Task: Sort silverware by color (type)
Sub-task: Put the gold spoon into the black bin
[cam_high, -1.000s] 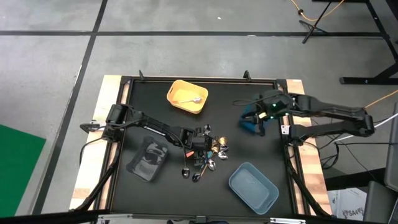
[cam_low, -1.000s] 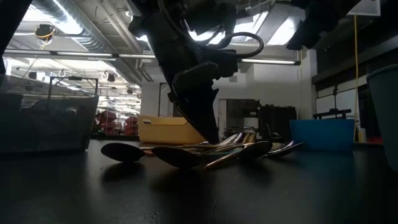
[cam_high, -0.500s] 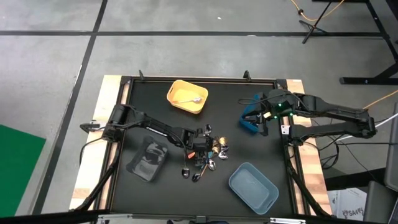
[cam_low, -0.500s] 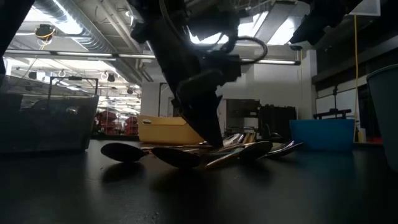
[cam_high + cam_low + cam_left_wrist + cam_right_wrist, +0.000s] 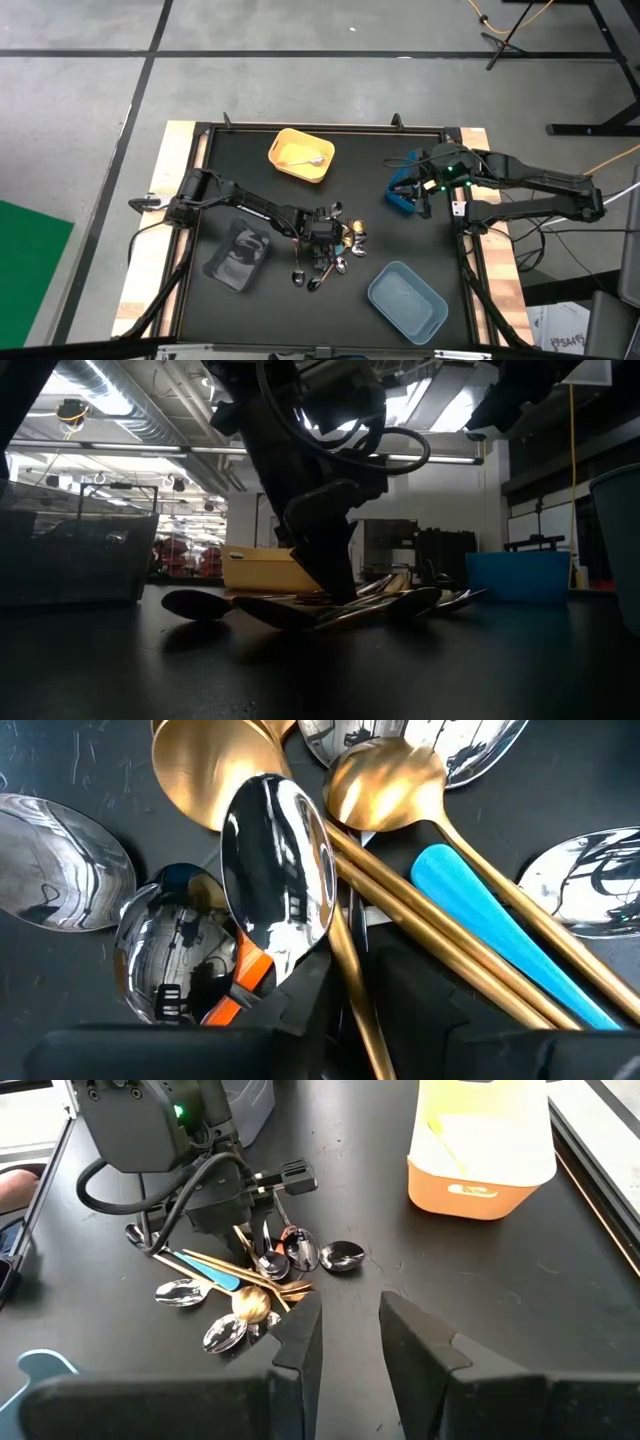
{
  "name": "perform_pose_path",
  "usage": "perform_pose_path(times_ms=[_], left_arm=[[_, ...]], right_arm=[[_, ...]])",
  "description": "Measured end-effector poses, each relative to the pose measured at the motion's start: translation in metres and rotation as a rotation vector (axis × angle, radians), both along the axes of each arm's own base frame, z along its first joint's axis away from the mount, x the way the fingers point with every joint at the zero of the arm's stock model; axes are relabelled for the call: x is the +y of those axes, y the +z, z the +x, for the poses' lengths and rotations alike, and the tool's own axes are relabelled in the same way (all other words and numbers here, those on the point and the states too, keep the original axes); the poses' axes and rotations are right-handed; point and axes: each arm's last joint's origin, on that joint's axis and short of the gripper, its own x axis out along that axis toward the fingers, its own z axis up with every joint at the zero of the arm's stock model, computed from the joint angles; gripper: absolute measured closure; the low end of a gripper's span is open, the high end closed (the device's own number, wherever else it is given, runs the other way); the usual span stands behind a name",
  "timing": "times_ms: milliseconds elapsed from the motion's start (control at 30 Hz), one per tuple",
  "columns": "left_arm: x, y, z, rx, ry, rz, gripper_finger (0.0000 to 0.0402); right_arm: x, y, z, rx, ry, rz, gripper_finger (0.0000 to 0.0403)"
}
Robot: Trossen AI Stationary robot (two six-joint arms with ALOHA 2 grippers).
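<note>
While closing on the spoons (image 5: 335,250) heaped at worktop (image 5: 240,165) centre, left hand (image 5: 322,238), fingers part-spread astride gold handles (image 5: 400,910): best single one out. Right hand (image 5: 428,188) at three o'clock, gapped, empty.

Robotics lab, exposed ceiling ducts (image 5: 110,400), strip lights (image 5: 330,455), concrete floor (image 5: 300,85), cable stands (image 5: 520,30)

high: looked straight down on the whole table (image 5: 220,150) | low: sat at table height, looked level across | left wrist: very close over the spoon pile (image 5: 275,870) | right wrist: farther off, saw that same pile
</note>
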Motion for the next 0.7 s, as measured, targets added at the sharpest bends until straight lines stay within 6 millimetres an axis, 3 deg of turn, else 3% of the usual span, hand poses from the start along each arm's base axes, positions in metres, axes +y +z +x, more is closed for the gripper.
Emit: perform_pose_path(times_ms=[700], left_arm=[[0.004,0.012,-0.005,-0.003,0.017,0.006,0.0377]], right_arm=[[0.000,0.000,0.000,-0.001,0.000,0.000,0.0310]])
